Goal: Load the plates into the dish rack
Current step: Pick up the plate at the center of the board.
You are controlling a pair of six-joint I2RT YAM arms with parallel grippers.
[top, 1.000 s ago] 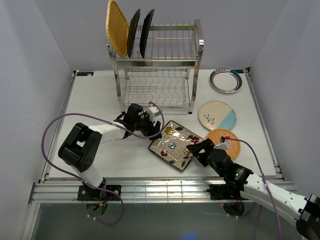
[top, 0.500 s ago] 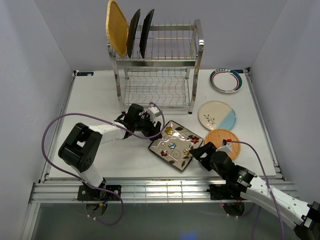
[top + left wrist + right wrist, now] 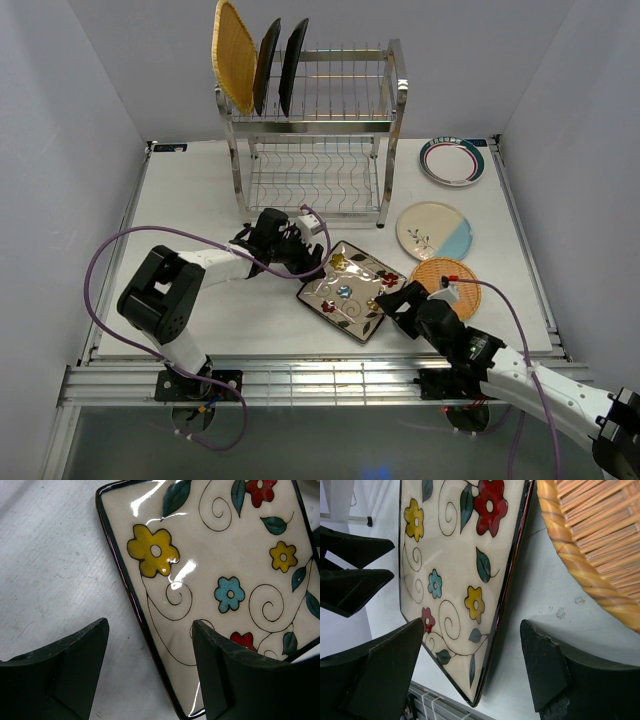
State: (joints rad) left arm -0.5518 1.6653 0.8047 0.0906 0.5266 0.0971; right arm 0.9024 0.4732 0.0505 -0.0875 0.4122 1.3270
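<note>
The top view looks down from high above the near edge, far enough back to take in the whole table (image 3: 200,190), with the rack (image 3: 320,120) at the far end; the left wrist view hangs close over the floral plate (image 3: 225,580), facing down at its left edge; the right wrist view, as close, faces its right edge and the woven plate (image 3: 600,545); all three share the floral plate.

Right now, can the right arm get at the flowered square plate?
Probably yes. The right claw is open, its fingers straddling an edge of the flowered square plate with nothing between. The woven plate lies close beside one finger and may crowd it.
</note>
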